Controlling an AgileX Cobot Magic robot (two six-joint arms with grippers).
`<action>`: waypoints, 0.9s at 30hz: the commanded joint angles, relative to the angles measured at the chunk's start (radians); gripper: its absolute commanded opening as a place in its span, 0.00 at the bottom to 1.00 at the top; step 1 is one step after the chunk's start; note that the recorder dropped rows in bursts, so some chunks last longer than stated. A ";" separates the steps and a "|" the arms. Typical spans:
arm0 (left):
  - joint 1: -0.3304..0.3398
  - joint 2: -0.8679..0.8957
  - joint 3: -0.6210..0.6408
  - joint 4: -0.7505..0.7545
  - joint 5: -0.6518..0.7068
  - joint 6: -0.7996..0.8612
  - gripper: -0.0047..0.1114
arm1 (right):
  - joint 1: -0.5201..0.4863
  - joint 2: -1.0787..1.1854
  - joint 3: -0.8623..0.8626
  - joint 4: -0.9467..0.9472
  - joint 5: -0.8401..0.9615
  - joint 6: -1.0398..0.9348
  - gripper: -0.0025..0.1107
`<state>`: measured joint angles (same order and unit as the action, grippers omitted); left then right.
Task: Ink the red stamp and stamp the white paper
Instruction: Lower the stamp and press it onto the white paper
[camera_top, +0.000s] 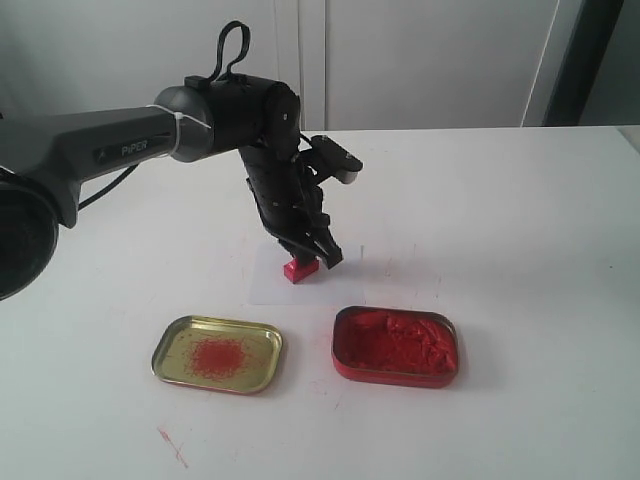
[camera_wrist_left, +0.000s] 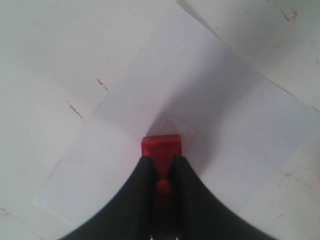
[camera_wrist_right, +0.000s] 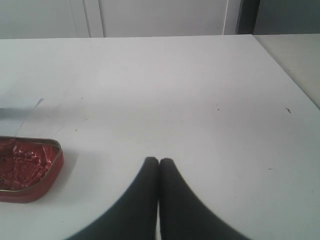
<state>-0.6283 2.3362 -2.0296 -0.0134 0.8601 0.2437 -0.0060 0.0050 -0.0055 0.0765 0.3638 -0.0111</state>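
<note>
My left gripper is shut on the narrow handle of the red stamp, which it holds foot-down on or just above the white paper. In the left wrist view the black fingers pinch the red stamp over the middle of the white paper; whether the foot touches the sheet I cannot tell. My right gripper hangs shut and empty over bare table, to the right of the red paste tin. The right arm does not show in the exterior view.
A red rectangular tin of red paste sits in front of the paper on the right. A shallow gold lid with red smears lies to its left. Small red marks dot the white table.
</note>
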 joint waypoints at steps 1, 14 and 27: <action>-0.001 0.062 0.028 -0.016 0.045 -0.008 0.04 | -0.005 -0.005 0.006 0.001 -0.014 0.005 0.02; -0.001 0.001 0.016 0.023 0.083 -0.003 0.04 | -0.005 -0.005 0.006 0.001 -0.014 0.005 0.02; -0.001 -0.069 0.016 0.043 0.075 -0.002 0.04 | -0.005 -0.005 0.006 0.001 -0.014 0.005 0.02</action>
<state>-0.6283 2.2911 -2.0191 0.0252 0.9137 0.2437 -0.0060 0.0050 -0.0055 0.0765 0.3638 -0.0087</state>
